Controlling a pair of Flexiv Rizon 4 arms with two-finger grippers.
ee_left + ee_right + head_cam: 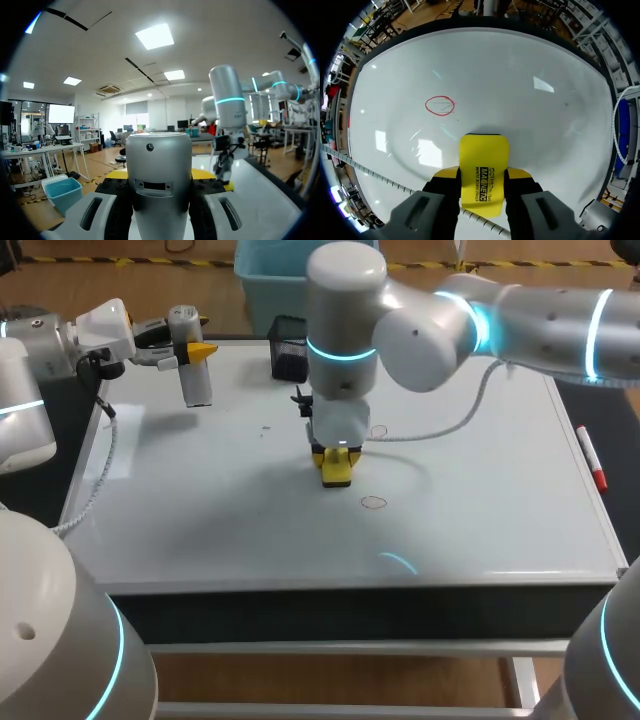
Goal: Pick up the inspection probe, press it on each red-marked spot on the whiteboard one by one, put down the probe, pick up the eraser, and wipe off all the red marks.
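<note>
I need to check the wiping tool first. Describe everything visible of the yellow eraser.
The eraser is a flat, bright yellow block with rounded corners, plastic by its look, black print on its broad face. The right hand is shut on it, one finger on each long side, its far end jutting out ahead of them. It points down at the whiteboard, near its middle, a red circle ahead and apart. Whether it touches the board cannot be told.
</note>
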